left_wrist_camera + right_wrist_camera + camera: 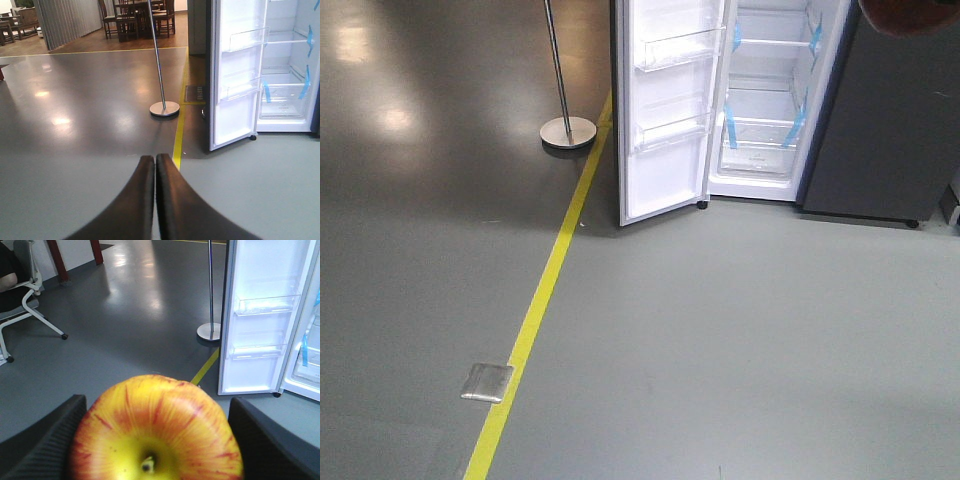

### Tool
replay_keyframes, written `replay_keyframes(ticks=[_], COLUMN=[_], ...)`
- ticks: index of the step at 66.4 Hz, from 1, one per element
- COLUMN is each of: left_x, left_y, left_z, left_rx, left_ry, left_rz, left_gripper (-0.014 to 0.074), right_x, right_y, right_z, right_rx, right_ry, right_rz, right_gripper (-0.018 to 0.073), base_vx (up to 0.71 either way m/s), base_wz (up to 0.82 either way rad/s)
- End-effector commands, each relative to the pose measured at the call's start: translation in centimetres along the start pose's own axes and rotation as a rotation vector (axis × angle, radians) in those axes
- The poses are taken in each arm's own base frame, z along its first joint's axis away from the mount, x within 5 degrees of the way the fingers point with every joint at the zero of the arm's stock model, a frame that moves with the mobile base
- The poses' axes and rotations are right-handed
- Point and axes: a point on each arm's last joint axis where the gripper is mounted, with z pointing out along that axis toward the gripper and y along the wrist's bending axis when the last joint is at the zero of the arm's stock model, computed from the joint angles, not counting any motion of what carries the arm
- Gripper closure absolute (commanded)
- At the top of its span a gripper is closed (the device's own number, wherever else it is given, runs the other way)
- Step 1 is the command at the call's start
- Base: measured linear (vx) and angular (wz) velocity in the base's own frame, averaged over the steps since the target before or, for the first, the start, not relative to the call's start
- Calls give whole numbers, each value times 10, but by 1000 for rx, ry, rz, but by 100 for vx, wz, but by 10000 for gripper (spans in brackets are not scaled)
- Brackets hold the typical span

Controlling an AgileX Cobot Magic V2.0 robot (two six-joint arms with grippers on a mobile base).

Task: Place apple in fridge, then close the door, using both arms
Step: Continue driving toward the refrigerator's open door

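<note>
The apple [155, 430], red-streaked with a yellow-green patch around its stem, fills the bottom of the right wrist view. My right gripper [156, 402] is shut on it, one black finger on each side. The left gripper [154, 157] is shut on nothing and hangs over the grey floor. The fridge [765, 100] stands ahead with its white interior and blue tape strips showing. Its door [670, 110] is swung wide open to the left, with clear bins on the white liner. Both grippers are well short of the fridge. A dark red blur [910, 15] sits in the front view's top right corner.
A metal pole on a round base [567, 130] stands left of the door. A yellow floor line [545, 290] runs toward the fridge, with a metal floor plate [487, 382] beside it. A plain dark-grey panel [890, 120] adjoins the fridge on the right. A wheeled chair [25, 315] is far left.
</note>
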Motion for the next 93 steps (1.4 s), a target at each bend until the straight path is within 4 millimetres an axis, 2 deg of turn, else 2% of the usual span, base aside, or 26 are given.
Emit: replay_keyframes(ticks=[1,93], left_x=[-3,-3], left_y=[0,0], left_z=[0,0], left_rx=[-3,-3], left_ry=[-77,-77], left_rz=[-10,-10], left_gripper=[604,604], right_x=[-18,-18], right_y=[7,7], right_z=[-16,-16], right_rx=[14,14], right_ry=[-124,-124], right_rz=[-11,-11], right_gripper=[419,419], base_vx=[10,9], base_wz=[0,4])
